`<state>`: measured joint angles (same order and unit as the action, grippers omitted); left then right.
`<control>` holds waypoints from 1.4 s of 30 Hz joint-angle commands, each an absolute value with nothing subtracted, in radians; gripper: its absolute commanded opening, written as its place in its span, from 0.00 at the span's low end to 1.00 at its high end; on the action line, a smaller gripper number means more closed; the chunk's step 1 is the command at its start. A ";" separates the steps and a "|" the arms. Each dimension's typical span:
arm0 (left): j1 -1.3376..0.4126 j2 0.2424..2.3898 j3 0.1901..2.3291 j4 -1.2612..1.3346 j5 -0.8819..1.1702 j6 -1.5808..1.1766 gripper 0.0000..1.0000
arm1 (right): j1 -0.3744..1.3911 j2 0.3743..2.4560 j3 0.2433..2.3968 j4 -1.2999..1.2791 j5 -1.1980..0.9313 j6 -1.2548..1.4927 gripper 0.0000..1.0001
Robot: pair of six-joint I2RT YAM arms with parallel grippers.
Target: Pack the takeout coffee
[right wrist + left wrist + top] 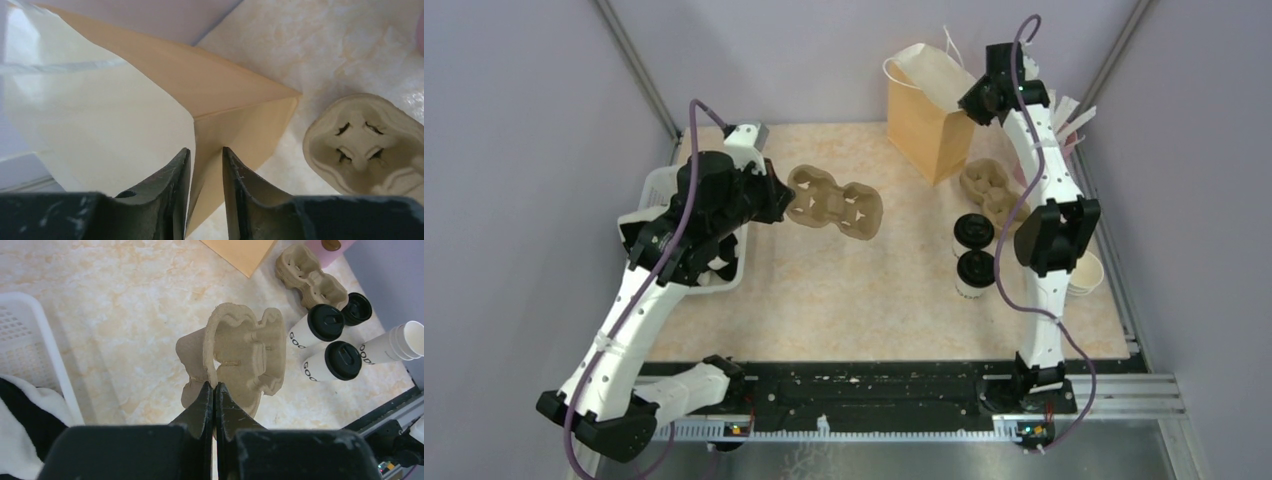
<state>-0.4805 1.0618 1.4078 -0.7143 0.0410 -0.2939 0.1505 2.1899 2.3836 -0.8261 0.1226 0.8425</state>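
Two takeout coffee cups (974, 231) (975, 272), white with black lids, stand right of centre; the left wrist view shows both of them (325, 322) (356, 308) (342, 360). My left gripper (215, 386) is shut on the rim of a moulded cardboard cup carrier (240, 352), holding it tilted above the table (836, 203). The brown paper bag (924, 130) stands open at the back. My right gripper (206, 150) straddles the bag's upper corner fold (220, 95), one finger inside and one outside, with a gap still showing between the jaws.
A stack of spare carriers (989, 188) (365, 145) lies beside the bag. Lidless white cups (400, 342) lie by the right wall. A pink cup (330, 247) with straws (1064, 115) sits at the back right. A white basket (659, 190) stands under the left arm.
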 commanded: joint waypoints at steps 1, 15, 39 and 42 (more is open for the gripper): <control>-0.480 1.035 1.469 -0.711 -0.051 -0.250 0.00 | 0.218 2.157 2.433 -0.915 0.213 0.789 0.24; -0.480 1.111 1.956 -0.958 -0.242 -0.373 0.00 | 0.427 1.823 2.140 -0.978 -0.063 0.486 0.00; -0.479 1.105 2.063 -1.185 -0.023 -0.417 0.00 | 0.518 1.556 1.684 -0.956 -0.168 0.766 0.02; -0.480 1.125 2.045 -1.172 -0.033 -0.390 0.00 | 0.518 1.556 1.667 -0.942 -0.188 0.745 0.02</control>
<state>-0.4805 1.1210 2.0624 -1.2247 -0.0372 -0.4183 0.5098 1.6032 1.6802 -0.9730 -0.1703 0.7422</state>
